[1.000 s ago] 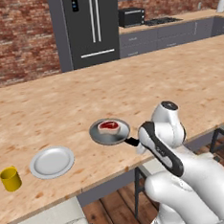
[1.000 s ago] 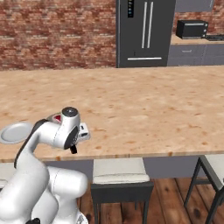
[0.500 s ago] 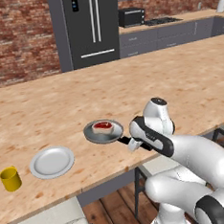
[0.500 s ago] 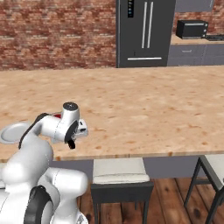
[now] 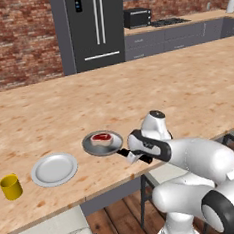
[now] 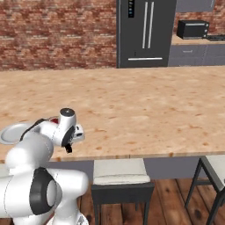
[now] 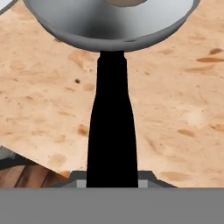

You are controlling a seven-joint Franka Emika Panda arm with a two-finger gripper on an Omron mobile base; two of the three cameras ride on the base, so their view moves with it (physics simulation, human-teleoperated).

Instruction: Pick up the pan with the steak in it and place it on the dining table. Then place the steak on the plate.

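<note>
While the arm reaches in from the 4 o'clock corner of the left base view, the dining table (image 5: pixel 186 83) spans the frame, tan wood-grain top, brick wall and dark fridge (image 5: pixel 93 28) behind it at 12 o'clock. Grey cabinets with a black microwave (image 5: pixel 137 18) sit at 1 o'clock.

Plate (image 5: pixel 54 169): flat on the table at 9 o'clock of the pan, near its rim but apart from it. In the right base view its edge (image 6: pixel 11 132) shows at 9 o'clock of the arm's wrist.

Pan (image 5: pixel 102 142): near the table's front edge, black handle pointing toward 4 o'clock into the gripper (image 5: pixel 132 156). Can't tell whether the base touches the tabletop or hangs just above it. Hand view: pan bowl (image 7: pixel 109 26) at 12 o'clock, handle (image 7: pixel 111 127) running straight down to 6 o'clock over the table surface.

Gripper: fingers clenched on the pan handle, grip around the handle's middle.

Steak (image 5: pixel 101 137): lying inside the pan, red with a pale rim, roughly centred.

Yellow cup (image 5: pixel 10 187): upright at 9 o'clock of the plate, well apart from the pan.
</note>
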